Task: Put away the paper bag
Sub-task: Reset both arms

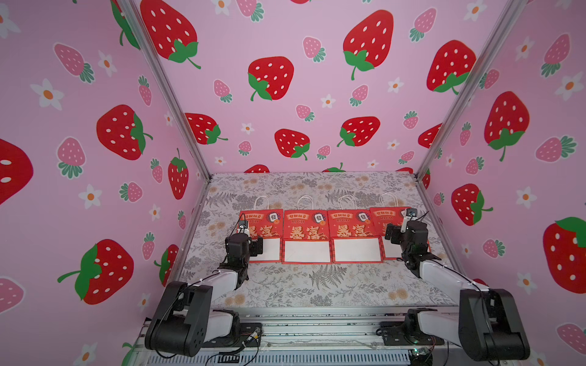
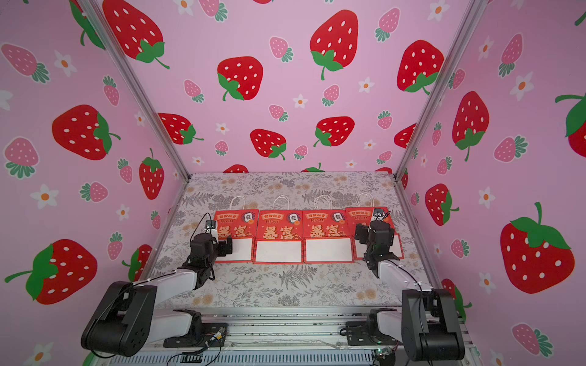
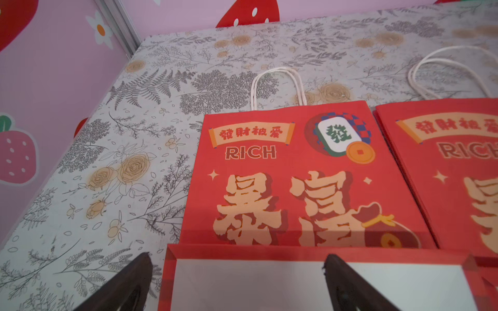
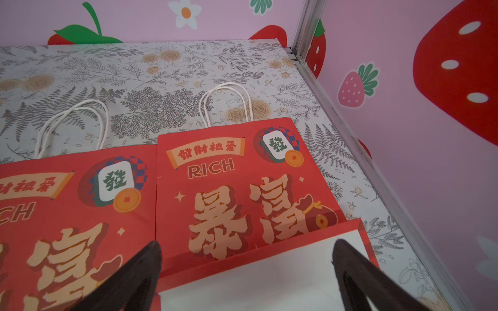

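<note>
Left claw (image 3: pixel 237 255) gapes empty over the folded base of the leftmost paper bag (image 3: pixel 283 175), right claw (image 4: pixel 246 242) likewise over the rightmost paper bag (image 4: pixel 237 188), probably to pinch

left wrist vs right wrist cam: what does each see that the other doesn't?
Only left wrist: the leftmost paper bag and part of the second paper bag in the row, the back-left frame post, and the open left gripper.
Only right wrist: the rightmost paper bag, part of the third paper bag, the back-right frame post, and the open right gripper.
Both: the floral table cover, strawberry walls, and red bags with the same RICH print lying flat.
</note>
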